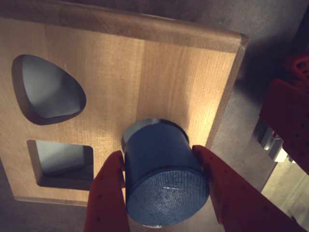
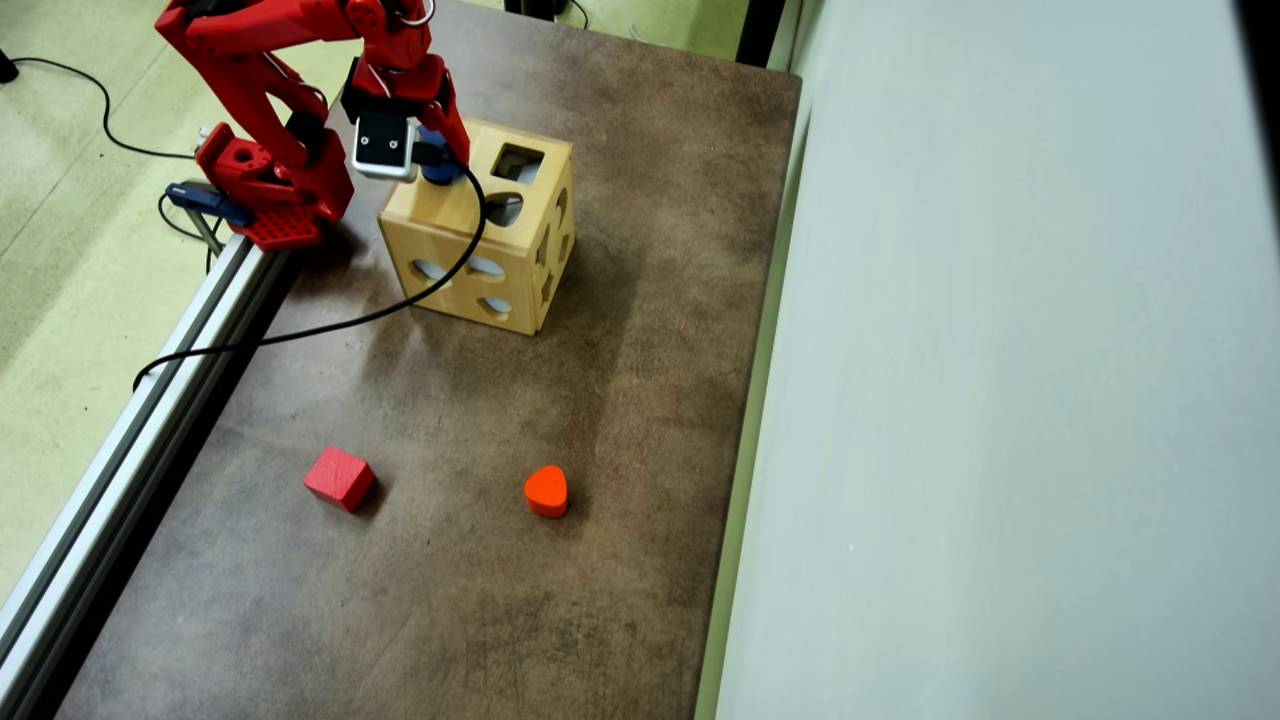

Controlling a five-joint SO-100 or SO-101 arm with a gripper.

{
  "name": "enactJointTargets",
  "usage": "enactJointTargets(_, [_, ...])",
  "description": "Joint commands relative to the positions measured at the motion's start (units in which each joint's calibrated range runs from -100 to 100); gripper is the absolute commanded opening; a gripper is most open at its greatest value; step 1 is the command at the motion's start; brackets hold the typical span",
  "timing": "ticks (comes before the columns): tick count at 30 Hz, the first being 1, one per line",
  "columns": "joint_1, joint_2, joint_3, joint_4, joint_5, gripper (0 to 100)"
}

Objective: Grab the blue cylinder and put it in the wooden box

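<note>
The hand grips the blue cylinder over the wooden box near its edge, the overhead view alone showing open table around

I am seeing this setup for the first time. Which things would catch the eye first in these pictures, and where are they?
In the wrist view, the blue cylinder fills the foreground, clamped between the red fingers of the gripper just above the top face of the wooden box. In the overhead view, the box stands near the table's far end beside the red arm, while a red cube and an orange-red rounded block lie apart on the brown table nearer the camera.
</note>
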Motion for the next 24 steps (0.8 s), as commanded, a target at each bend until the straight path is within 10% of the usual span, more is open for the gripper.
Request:
enactJointTargets(1, [-0.4,0.1,-0.9,-0.2,0.2,14])
enactJointTargets(24, [-3.0,2.3,-0.4,0.3,0.2,26])
